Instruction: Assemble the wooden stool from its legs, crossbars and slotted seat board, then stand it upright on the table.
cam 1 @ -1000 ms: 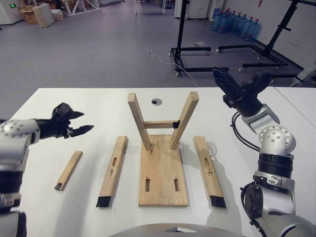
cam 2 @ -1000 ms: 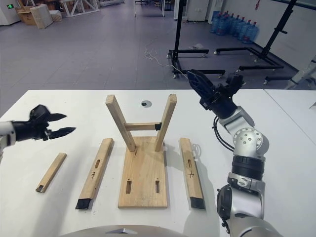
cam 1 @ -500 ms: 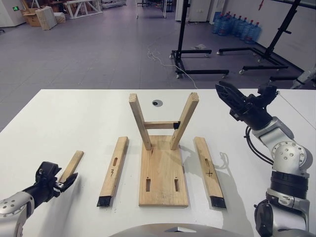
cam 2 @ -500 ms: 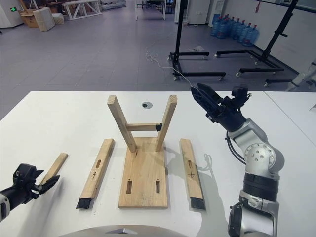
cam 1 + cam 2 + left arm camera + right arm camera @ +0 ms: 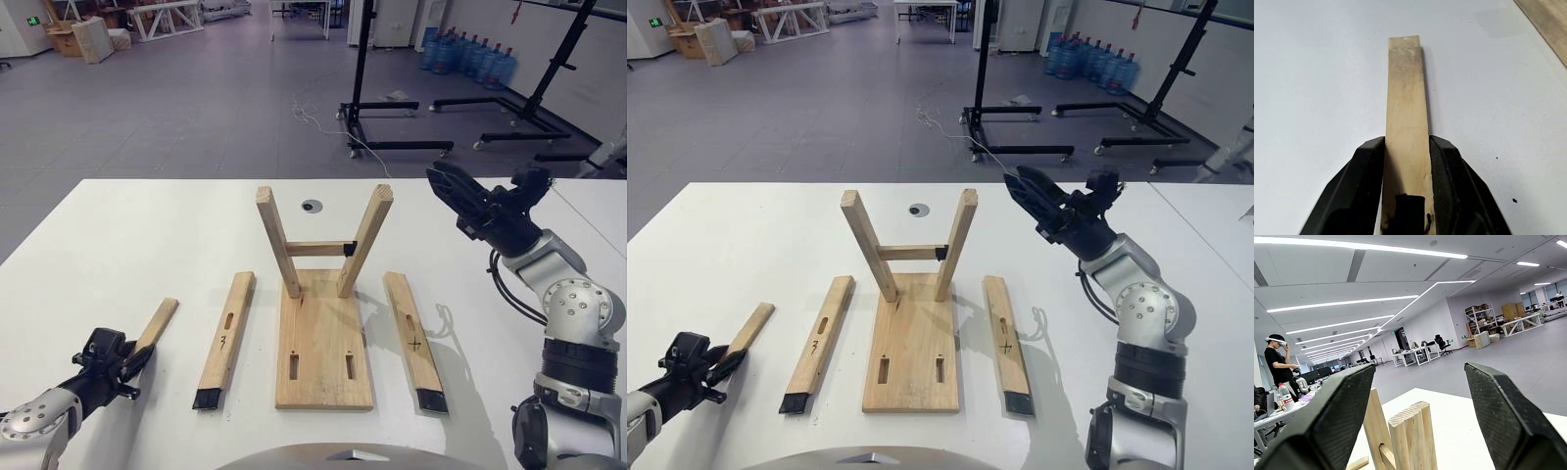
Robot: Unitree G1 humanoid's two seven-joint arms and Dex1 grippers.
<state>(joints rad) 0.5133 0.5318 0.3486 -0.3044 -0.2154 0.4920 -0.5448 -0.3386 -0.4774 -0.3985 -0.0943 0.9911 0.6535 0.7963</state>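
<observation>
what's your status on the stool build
Left end effector shut on the short bar. Right end effector open, raised beside the leg frame. Seat board flat, two legs loose. Nothing blocking.

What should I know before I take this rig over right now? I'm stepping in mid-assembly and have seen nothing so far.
Left gripper: shut on the near end of the loose crossbar, which lies flat at the table's left.
Right gripper: open, empty, raised over the table's far right.
Things: seat board flat at centre; left loose leg and right loose leg flat on either side of it.
Done: leg frame (two legs, one crossbar) stands at the board's far end.
Left: join the loose legs with the loose crossbar, fit them in the near slots, turn the stool upright.
</observation>
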